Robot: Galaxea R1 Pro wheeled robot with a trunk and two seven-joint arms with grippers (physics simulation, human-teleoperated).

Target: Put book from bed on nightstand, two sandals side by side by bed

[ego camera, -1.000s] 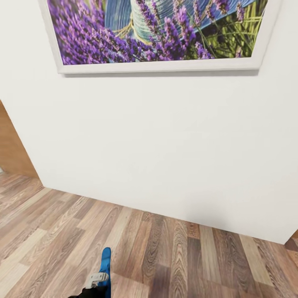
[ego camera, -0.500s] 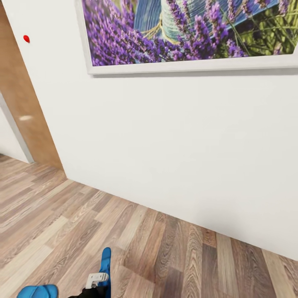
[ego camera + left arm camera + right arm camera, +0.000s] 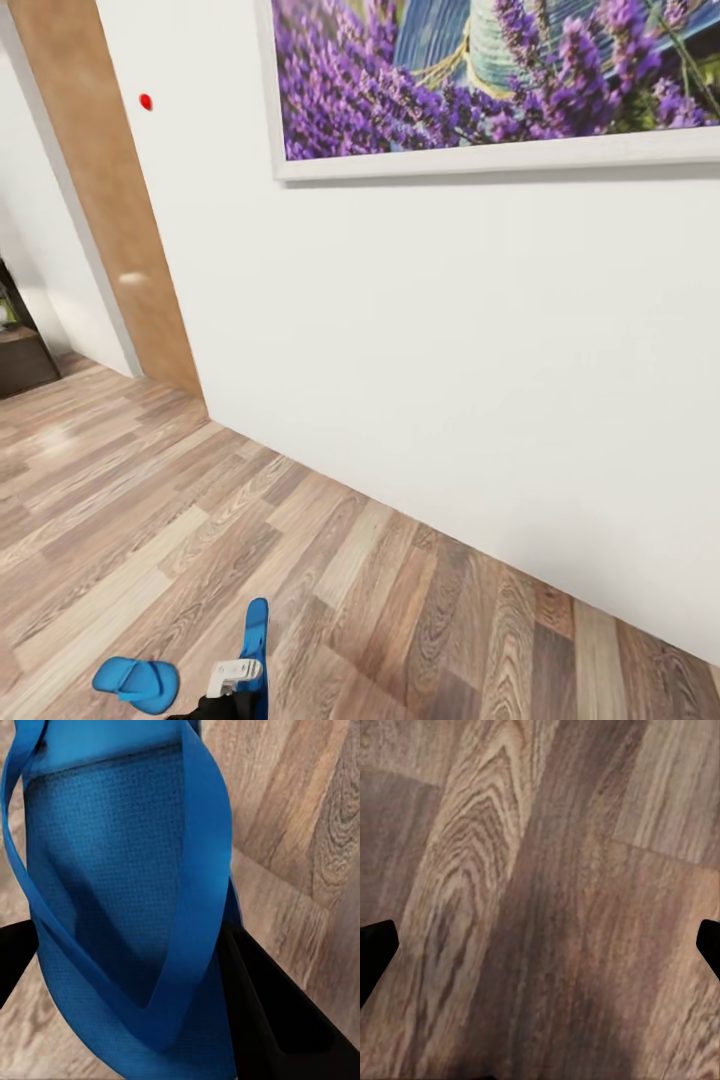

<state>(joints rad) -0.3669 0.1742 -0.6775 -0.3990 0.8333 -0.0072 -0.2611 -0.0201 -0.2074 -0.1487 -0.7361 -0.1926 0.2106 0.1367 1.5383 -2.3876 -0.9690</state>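
- A robot faces a white bedroom wall point(image 3: 420, 360) hung with a large lavender picture point(image 3: 500, 80). A grey-brown wood-plank floor point(image 3: 380, 600) runs along the wall's foot.
- At the left, a tan wooden door panel point(image 3: 110, 200) stands beside a small red dot point(image 3: 146, 101) on the wall.
- The left gripper point(image 3: 235, 680) sits low in the head view, its jaws clamped on one bright blue sandal point(image 3: 258, 650), which stands on edge above the floor.
- In the left wrist view, this sandal's sole and thin straps sit between the dark fingers point(image 3: 285, 1020).
- The other sandal point(image 3: 137, 683) lies flat on the floor, just to the left of the carried one.
- The right wrist view shows bare planks between two dark fingertips point(image 3: 375, 952) that stand wide apart, holding nothing.
- Judged step: carrying a sandal toward the bed.
- Next, the robot likely needs to turn and find the bed, then lay the sandal down beside it.
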